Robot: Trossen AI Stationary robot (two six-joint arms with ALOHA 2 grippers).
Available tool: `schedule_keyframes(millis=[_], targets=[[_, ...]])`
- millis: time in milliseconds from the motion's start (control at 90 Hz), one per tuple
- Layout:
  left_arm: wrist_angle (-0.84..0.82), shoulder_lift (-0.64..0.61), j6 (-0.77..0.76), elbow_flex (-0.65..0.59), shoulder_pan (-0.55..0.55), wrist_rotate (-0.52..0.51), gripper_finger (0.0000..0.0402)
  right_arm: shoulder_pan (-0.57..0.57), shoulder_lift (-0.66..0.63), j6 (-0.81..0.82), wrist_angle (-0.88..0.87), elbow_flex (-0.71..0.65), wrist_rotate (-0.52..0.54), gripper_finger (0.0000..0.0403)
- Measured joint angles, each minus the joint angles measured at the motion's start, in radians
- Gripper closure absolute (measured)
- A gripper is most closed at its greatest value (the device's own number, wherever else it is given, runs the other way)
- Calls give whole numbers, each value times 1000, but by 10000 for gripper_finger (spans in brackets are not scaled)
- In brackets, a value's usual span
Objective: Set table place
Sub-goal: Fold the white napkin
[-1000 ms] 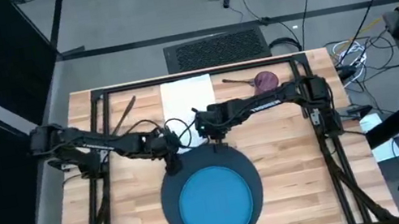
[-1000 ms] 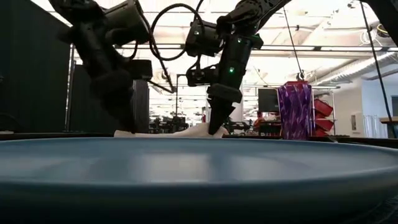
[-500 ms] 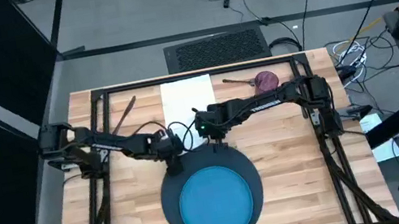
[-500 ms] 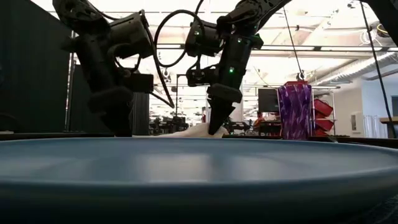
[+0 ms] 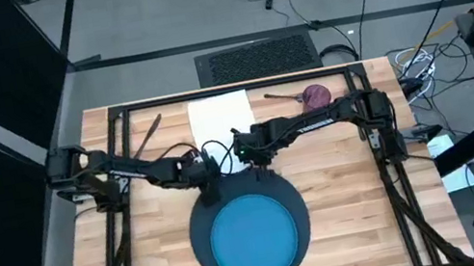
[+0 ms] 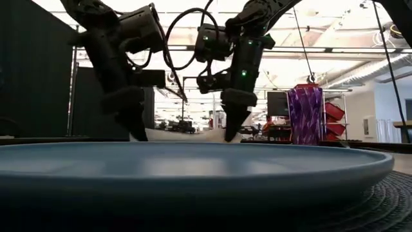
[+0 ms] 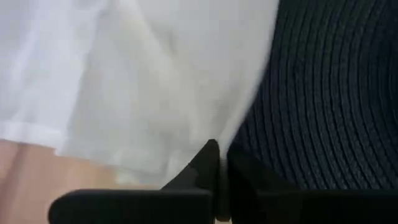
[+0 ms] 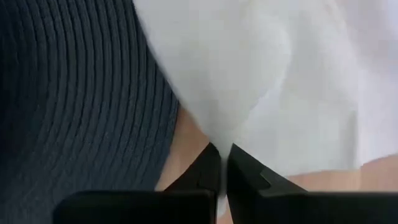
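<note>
The left pincer (image 5: 209, 189) sat just above the centre of the desk (image 5: 347, 202), its fingers pressed together on the near left corner of the white napkin (image 5: 221, 114) — the left wrist view showed the two dark tips (image 7: 208, 167) meeting on the cloth (image 7: 155, 81) right where it lay over the ribbed edge of the dark navy mat (image 7: 329, 93). The right pincer (image 5: 249, 160) stood just beside it at about two o'clock, likewise pinched shut on the napkin's near edge; in the right wrist view its fingers (image 8: 214, 168) closed on the white fabric (image 8: 273, 74) with bare wood and the mat (image 8: 74, 106) beside them. From the low view, the left pincer (image 6: 138, 125) and the right pincer (image 6: 233, 129) both pointed down at the cloth (image 6: 187, 135), which lay low between them.

The napkin ran from the two pincers toward twelve o'clock, ending near the far edge of the desk. The mat (image 5: 201, 219) lay at six o'clock from the pincers, with the bright blue plate (image 5: 254, 238) centred on it. At about eleven o'clock from the left pincer a slim utensil (image 5: 151, 131) lay slanted on the wood — which piece it was could not be told. At one to two o'clock of the right pincer stood the small purple cup (image 5: 315, 95), with another utensil (image 5: 282, 97) touching or just beside its left side.
</note>
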Motion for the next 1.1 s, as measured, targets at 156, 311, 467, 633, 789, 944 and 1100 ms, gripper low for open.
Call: schedule_keyframes(millis=[156, 311, 467, 633, 789, 944, 1100], targets=[[-38, 0, 23, 35, -8, -38, 401, 2, -16, 26, -40, 1, 2, 403], [-45, -1, 27, 36, -9, -45, 401, 21, -78, 35, -55, 0, 6, 403], [-48, -1, 50, 37, -9, -132, 401, 23, -148, 41, -30, 0, 6, 403], [-51, -14, 45, 52, -10, -273, 401, 7, -162, 54, -39, 1, 6, 403], [-59, -71, 52, 72, -11, -343, 401, 7, -162, 58, -63, 1, 6, 403], [-72, -146, 69, 78, -9, -350, 401, 3, -162, 56, -88, 1, 6, 403], [-67, -186, 73, 78, -9, -345, 401, -19, -162, 34, -91, 3, 11, 403]])
